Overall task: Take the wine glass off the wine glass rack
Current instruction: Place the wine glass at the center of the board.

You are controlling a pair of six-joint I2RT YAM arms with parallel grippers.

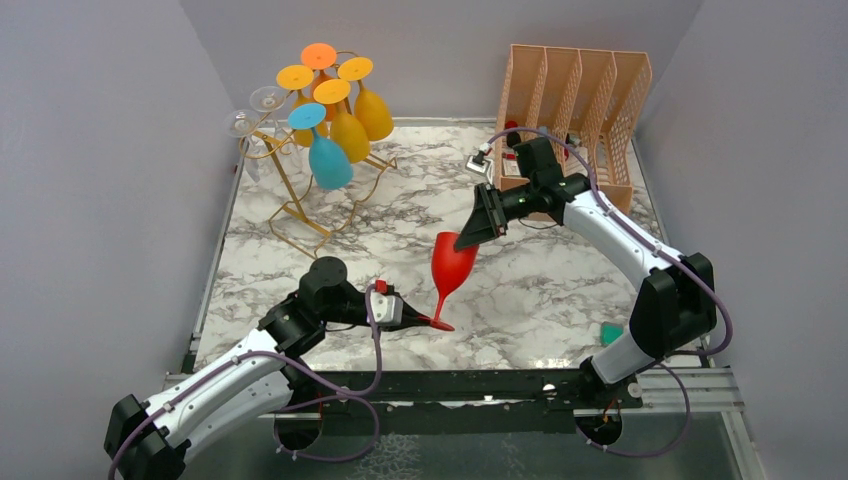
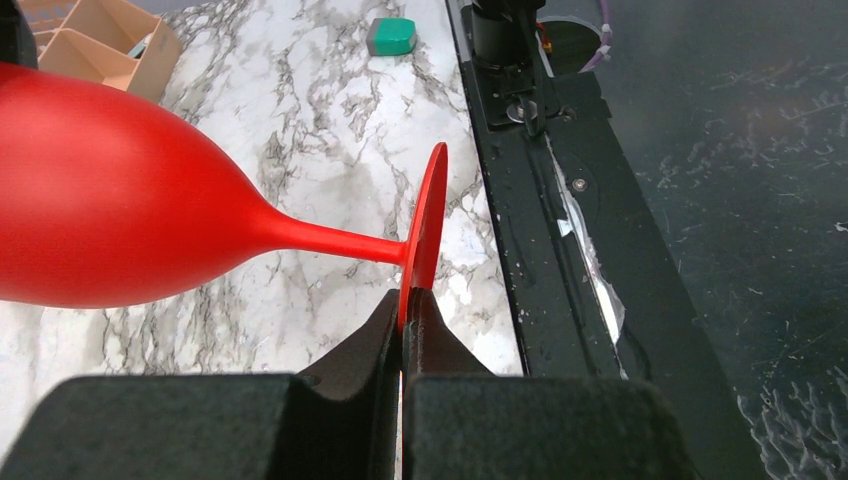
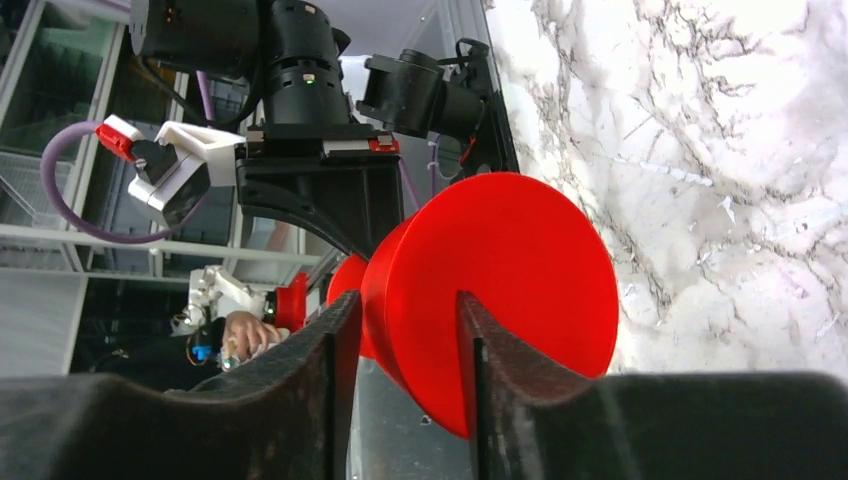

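The big marble table (image 1: 560,300) has the gold wine glass rack (image 1: 290,205) at the back left, with coloured glasses (image 1: 350,130) hanging on it. The red wine glass (image 1: 452,262) is off the rack. It is tilted over the middle of the table. The left gripper (image 2: 405,312) pinches its foot tight. The right gripper (image 1: 470,238) has the bowl's rim between its fingers, but I cannot tell if it squeezes.

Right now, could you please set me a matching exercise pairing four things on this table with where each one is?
1. red wine glass
2. blue wine glass
3. peach file organiser
4. green block

A. hanging on gold rack
B. near right
C. far right corner
D. foot pinched by left end effector

Pairs: 1-D, 2-A, 3-C, 4-B
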